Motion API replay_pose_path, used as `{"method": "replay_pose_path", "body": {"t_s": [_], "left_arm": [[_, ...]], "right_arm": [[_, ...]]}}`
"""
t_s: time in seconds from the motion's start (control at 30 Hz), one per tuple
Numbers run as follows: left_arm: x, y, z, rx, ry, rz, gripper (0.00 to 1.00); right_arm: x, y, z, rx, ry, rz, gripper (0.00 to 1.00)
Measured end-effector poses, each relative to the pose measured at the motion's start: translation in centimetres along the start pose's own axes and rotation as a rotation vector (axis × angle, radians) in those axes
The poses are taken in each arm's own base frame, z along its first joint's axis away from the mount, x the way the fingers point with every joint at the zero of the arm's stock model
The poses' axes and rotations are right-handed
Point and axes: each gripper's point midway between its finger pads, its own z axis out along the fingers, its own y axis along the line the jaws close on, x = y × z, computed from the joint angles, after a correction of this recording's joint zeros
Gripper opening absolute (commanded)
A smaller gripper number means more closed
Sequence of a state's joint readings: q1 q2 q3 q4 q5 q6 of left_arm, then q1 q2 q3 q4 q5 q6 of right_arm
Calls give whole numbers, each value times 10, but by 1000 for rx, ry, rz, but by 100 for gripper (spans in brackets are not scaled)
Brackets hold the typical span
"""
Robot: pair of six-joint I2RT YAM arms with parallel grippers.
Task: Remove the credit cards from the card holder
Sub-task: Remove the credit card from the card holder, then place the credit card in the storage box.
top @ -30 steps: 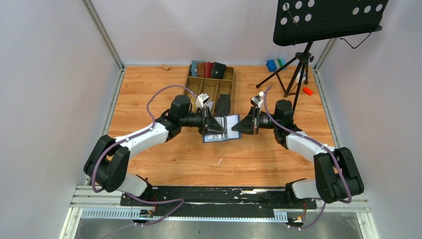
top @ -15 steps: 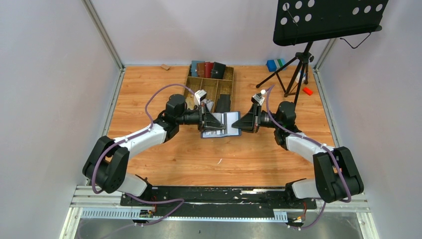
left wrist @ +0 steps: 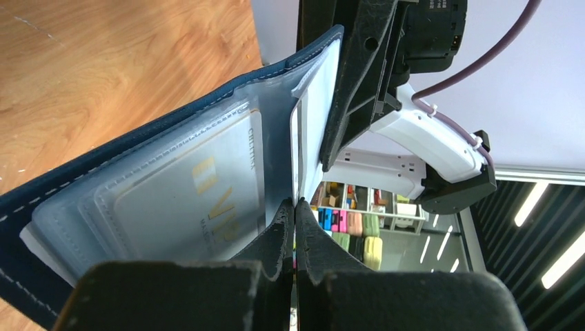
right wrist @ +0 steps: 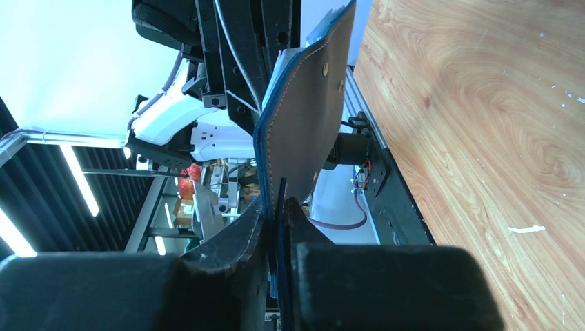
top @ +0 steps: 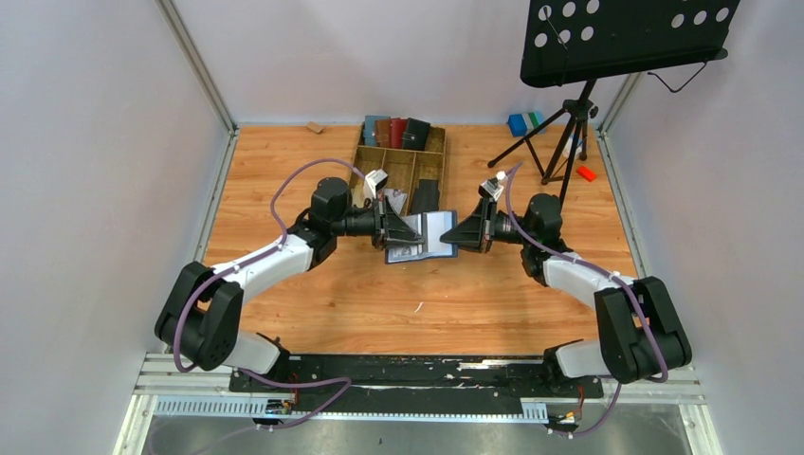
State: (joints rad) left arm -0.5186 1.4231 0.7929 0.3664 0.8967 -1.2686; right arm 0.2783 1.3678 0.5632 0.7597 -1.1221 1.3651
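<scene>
The navy-blue card holder (top: 431,227) hangs open above the table between my two grippers. My left gripper (top: 410,237) is shut on the edge of a thin white card (left wrist: 314,131) that stands out from the holder's inner pockets (left wrist: 295,207). A grey card with gold "VIP" print (left wrist: 200,200) sits in a clear pocket of the holder (left wrist: 138,131). My right gripper (top: 449,239) is shut on the edge of the holder's other flap (right wrist: 310,117), its fingertips pinching the navy cover (right wrist: 278,203).
A wooden compartment tray (top: 398,166) stands behind the grippers, with a black holder (top: 427,196) in it and teal, brown, red and black holders (top: 393,131) at its far end. A music stand tripod (top: 559,142) stands at the back right.
Both grippers and the holder have moved a little up and away from the bases. The left arm has risen slightly.
</scene>
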Motion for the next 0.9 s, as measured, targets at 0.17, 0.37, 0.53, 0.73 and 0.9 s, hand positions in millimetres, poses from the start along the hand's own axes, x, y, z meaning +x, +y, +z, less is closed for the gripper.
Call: {"method": "replay_pose_path", "body": {"t_s": [0.17,0.37,0.53,0.73,0.9], "left_arm": [[-1,3,-4,-12,-3,2,0],[-6,11,-11,-36,-11,-9,0],[-8,18,-16,-56,-13,-17,0],[-13,33,-33,-124,-30,-11,0],[-34,48,-56,-302,-59,54,0]], "right_arm": [[-2,-4,1,11,-11,11,1],[-4,-9,0,24,-17,10,0],[-5,-14,0,36,-19,30,0],[-5,-32,-2,99,-20,43,0],[-1,-61,-8,228,-13,60,0]]}}
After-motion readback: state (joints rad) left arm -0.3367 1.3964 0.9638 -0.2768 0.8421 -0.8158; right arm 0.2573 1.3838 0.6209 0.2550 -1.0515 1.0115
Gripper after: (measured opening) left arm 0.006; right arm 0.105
